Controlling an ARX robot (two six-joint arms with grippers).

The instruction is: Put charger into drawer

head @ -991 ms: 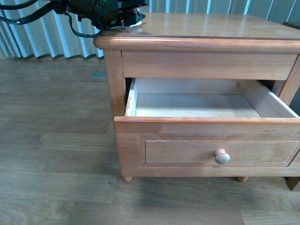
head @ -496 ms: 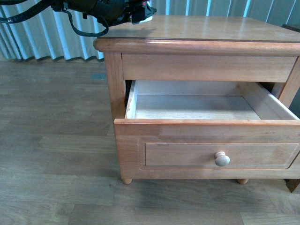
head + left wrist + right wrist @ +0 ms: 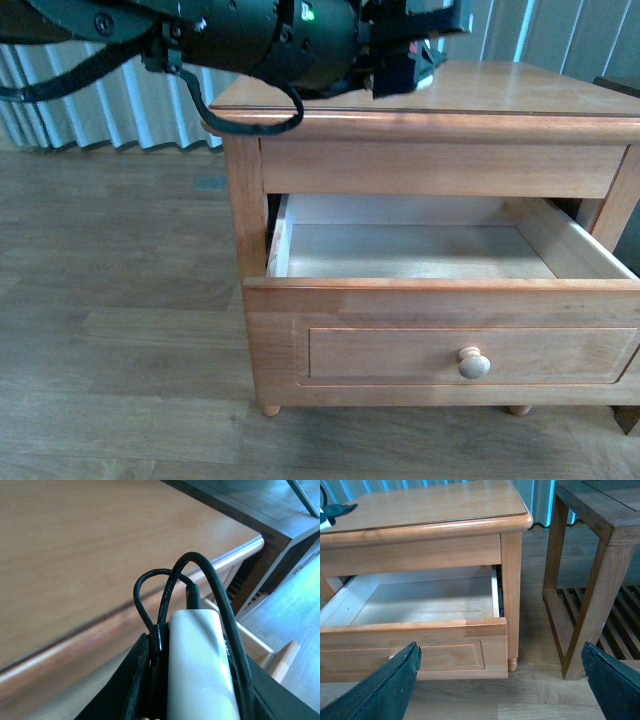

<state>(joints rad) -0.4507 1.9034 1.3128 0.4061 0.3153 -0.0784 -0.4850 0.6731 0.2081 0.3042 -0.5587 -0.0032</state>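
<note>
left wrist view shows the left gripper [image 3: 200, 650] with its fingers [image 3: 134, 690] pinching the white charger [image 3: 200, 675]. the charger's black cable [image 3: 222, 605] loops loose over the top, and the whole is held over the table [image 3: 100, 555] near its front edge. in the front view the drawer [image 3: 440, 290] stands pulled out below, its knob [image 3: 474, 362] facing forward. the step in hand looks like the carry to the opening. to do it well, the arm should come forward past the table edge, then lower until the charger sits between the drawer walls before the fingers let go, so the cable loop does not catch on the rim. the right gripper [image 3: 500, 650], fingers spread wide and holding nothing, hangs low before the drawer front.
</note>
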